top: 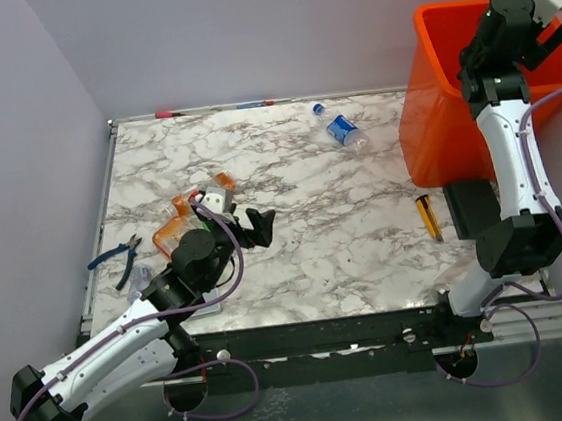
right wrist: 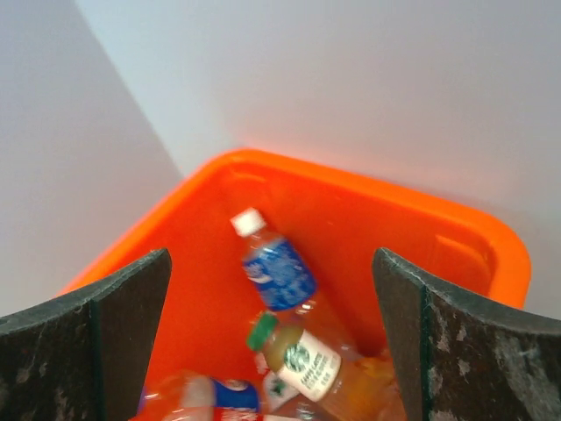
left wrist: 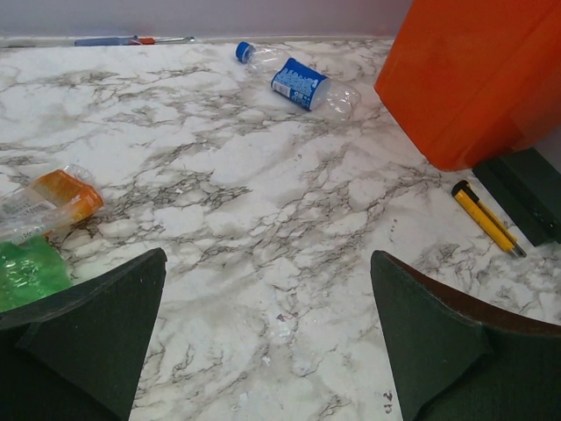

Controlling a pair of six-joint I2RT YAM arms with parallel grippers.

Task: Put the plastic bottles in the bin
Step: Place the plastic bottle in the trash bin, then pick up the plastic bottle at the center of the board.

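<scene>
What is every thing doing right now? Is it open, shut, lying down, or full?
bin: upright, several bottles inside.
right gripper: open, empty, above the bin.
left gripper: open, empty, over the table.
blue-label bottle: lying on the table, cap on.
orange bottle: lying on its side on the table.
green bottle: lying next to the orange bottle.
yellow knife: lying flat near the bin.

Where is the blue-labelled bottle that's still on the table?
Top view: the blue-labelled bottle lies on its side near the table's far edge, just left of the bin.
</scene>
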